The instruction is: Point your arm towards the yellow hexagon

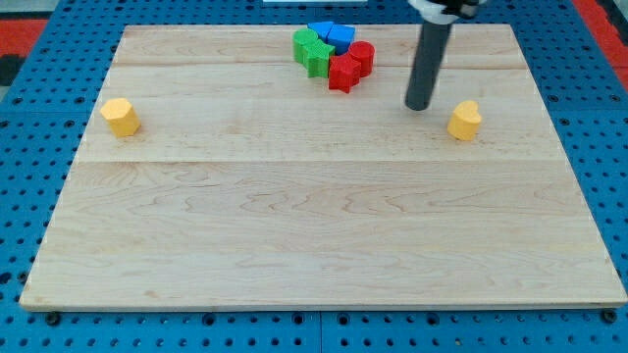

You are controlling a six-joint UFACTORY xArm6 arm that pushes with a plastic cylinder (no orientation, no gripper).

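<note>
1. On the wooden worktop (pixel 314 235), which fills most of the view, you see the dark rod coming down from the view's top right. My tip (pixel 419 106) is moving over the upper right part of the board.

2. No gripper exists on this arm; the rod simply ends in that tip, so nothing can be held or opened.

3. Two yellow blocks lie on the board. One yellow block (pixel 465 120) sits just to the view's right of my tip, near it but apart. The other, the yellow hexagon (pixel 120 116) as best its flat-sided outline suggests, sits by the view's left edge, well apart from my tip.

4. Judged from this, the task is hardly begun if the left block is the target: the tip would need to cross more than half the board toward the view's left.

5. Between the two, near the view's top, a tight cluster holds green, blue and red blocks (pixel 349 66), all touching.

6. Hard to make out: the exact shapes of both yellow blocks, which are small, so which is the hexagon is a judgement. The arm above the rod is cut off at the view's top. The cluster's blocks partly hide one another, and their count is uncertain.
</note>
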